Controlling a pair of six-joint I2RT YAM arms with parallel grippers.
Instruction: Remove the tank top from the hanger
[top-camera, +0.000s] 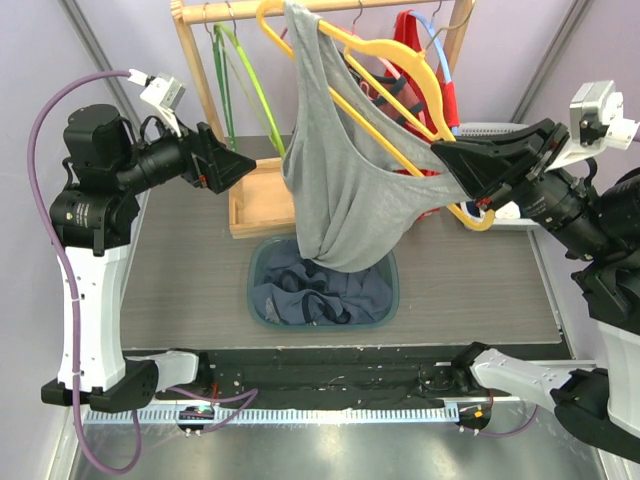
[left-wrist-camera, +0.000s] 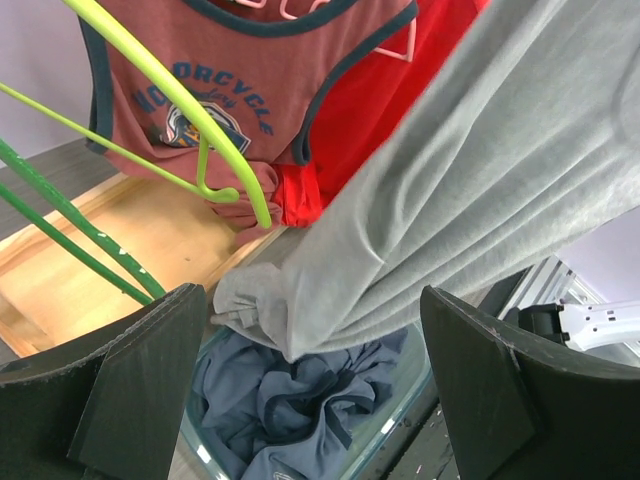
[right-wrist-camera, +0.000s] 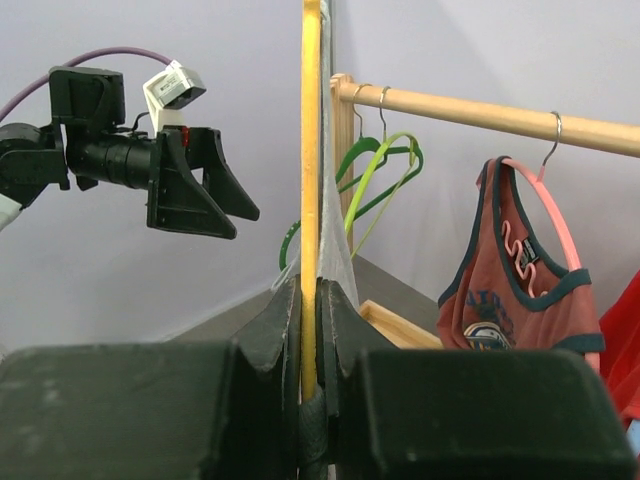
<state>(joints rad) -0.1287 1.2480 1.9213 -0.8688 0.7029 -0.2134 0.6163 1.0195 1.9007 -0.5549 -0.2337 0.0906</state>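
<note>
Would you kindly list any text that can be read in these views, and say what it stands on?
"MOTORCYCLE": arched across the maroon top; the lime hanger hides its third letter.
Emblem below that word: lettering too small to read.
Right wrist view: the same top's print is too blurred to read.
Nothing else is legible.

The gray tank top (top-camera: 340, 190) hangs on a yellow hanger (top-camera: 385, 47), over a blue basket (top-camera: 394, 288); the right gripper (top-camera: 455, 168) pinches the hanger. The left gripper (top-camera: 248, 166) is beside the top, not touching it.
</note>
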